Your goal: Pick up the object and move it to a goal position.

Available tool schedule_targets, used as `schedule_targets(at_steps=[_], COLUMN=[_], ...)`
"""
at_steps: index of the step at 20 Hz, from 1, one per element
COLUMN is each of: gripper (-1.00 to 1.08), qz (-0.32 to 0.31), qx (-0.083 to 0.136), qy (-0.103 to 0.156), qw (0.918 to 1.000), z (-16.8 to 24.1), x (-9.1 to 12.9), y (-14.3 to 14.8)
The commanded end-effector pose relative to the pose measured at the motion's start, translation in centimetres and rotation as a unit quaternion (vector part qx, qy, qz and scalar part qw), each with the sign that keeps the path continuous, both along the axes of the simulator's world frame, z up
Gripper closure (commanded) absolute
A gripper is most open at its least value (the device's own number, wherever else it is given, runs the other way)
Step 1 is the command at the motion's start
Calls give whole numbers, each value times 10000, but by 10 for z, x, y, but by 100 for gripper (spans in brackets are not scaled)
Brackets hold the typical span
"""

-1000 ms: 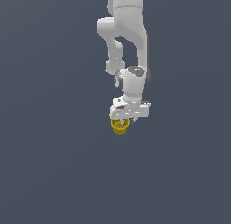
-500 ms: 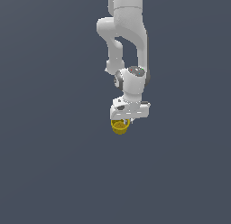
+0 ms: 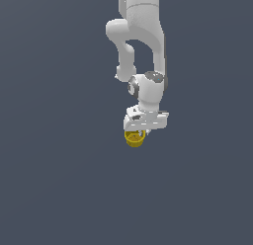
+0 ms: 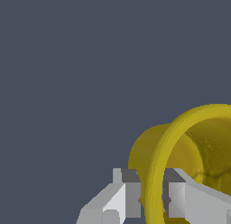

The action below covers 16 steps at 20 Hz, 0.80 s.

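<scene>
- I see one white robot arm reaching down from the top of the exterior view over a plain, dark blue-grey surface. No edge or texture shows on it, so I cannot tell whether it is a counter or a floor.
- The arm bends at a rounded joint and ends in a white claw that points downward.
- A small yellow cup sits right at the tip of the claw, showing just below the claw's white body. It is narrower than that body.
- From the wrist view I look along the claw and see the cup much larger: a yellow, cup-shaped thing with a thick, round, open rim and a hollow, shaded inside.
- In that view the two fingers stand on either side of the cup's rim wall, one outside the cup and one inside its opening, with the wall between them.
- Both fingers lie tight against the rim, so I read the claw as closed on the cup, pinching its wall.
- I cannot tell from either view whether the cup rests on the surface or hangs clear of it; no shadow or contact line shows.
</scene>
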<state>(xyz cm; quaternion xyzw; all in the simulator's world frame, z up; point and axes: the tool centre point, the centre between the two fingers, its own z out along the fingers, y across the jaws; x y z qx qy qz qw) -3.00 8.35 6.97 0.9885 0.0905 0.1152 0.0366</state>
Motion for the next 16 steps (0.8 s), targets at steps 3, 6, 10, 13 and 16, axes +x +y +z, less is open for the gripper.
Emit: schedule_targets(at_steps=[3, 6, 10, 13, 16], gripper=[108, 108, 108, 108, 108], qz=[3, 3, 3, 0, 0], qx=[7, 7, 7, 9, 9], qy=[-18, -18, -18, -19, -19], qw=[10000, 10000, 10000, 10000, 10000], z=[17, 30, 50, 67, 83], x=[11, 20, 34, 46, 58], y=[22, 42, 72, 96, 120])
